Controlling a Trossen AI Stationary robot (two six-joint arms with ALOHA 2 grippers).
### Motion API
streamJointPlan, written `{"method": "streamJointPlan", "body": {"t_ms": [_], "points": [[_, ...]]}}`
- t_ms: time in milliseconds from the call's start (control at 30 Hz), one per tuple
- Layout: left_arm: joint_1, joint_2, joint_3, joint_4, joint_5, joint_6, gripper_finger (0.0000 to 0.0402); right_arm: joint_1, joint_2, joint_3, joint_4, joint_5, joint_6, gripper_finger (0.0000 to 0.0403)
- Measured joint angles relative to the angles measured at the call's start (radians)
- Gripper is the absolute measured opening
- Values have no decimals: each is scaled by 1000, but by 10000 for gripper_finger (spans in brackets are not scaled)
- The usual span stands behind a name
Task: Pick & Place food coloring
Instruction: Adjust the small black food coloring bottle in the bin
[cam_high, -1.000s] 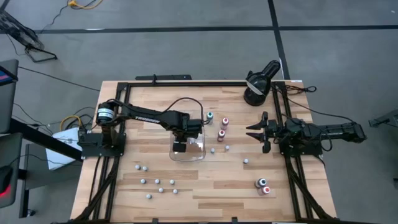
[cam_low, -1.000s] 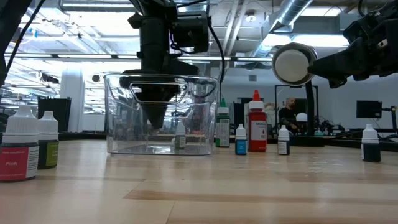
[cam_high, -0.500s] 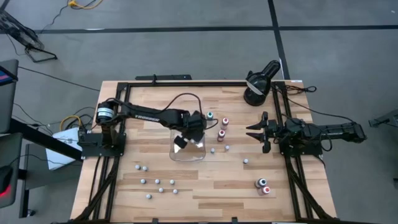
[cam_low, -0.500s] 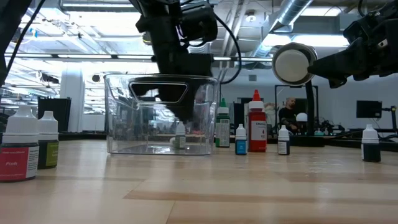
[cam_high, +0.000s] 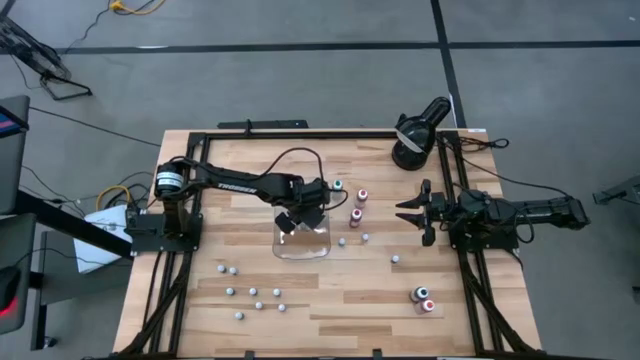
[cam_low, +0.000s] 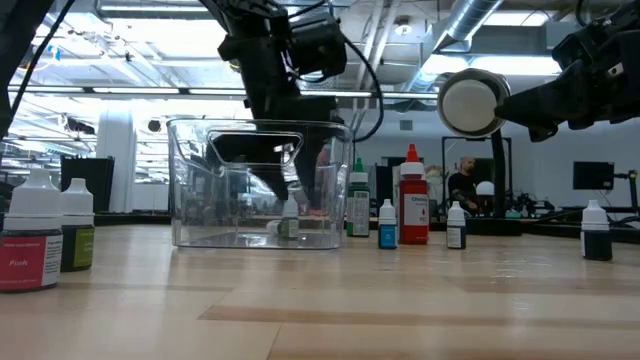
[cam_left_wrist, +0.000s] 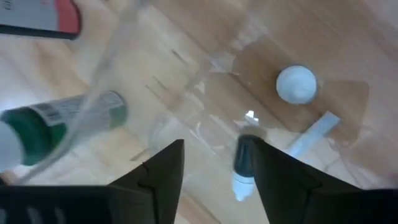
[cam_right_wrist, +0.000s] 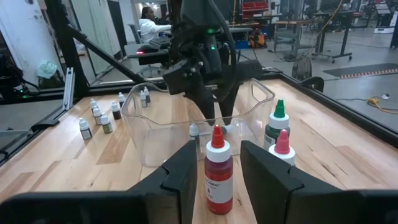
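I'm reading the left gripper (cam_high: 290, 222) as sitting over the clear tray (cam_high: 322, 250) near mid-table, tilted, fingers (cam_left_wrist: 163, 180) spread apart and gripping nothing. In the left wrist view, one small bottle (cam_left_wrist: 244, 167) is lying on its side on the tray floor betw. the two fingers, touching neither as far as I can judge. A second bottle (cam_left_wrist: 296, 84) is standing upright in the tray just beyond it (only its white cap top is showing).

The low view is agreeing: two bottles inside the tray (cam_low: 284, 224), one upright, one down.

Outside the tray, on the side toward the right arm, I'm seeing a green-capped bottle (cam_right_wrist: 276, 127), a red one (cam_right_wrist: 217, 169) and a pink-capped one (cam_right_wrist: 282, 148), all upright. More food coloring is standing scattered: a loose group of white-capped bottles (cam_high: 254, 293) at the near-left part of the table, two larger bottles (cam_high: 423, 297) near the right front corner, and a few singles betw. tray and right arm.

The right gripper (cam_high: 414, 213) is waiting at the right side of the table, well apart from the tray, fingers (cam_right_wrist: 183, 174) partly apart, holding nothing.

Black round lamp-like device (cam_high: 415, 140) is sitting at the far right corner. A person (cam_right_wrist: 149, 22) is showing in the room beyond the table.
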Motion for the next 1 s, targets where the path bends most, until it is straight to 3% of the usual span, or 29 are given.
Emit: {"method": "streamJointPlan", "body": {"t_ms": [1000], "points": [[22,9,-117,32,27,68,190,0,0,0,0,0,0,113]]}}
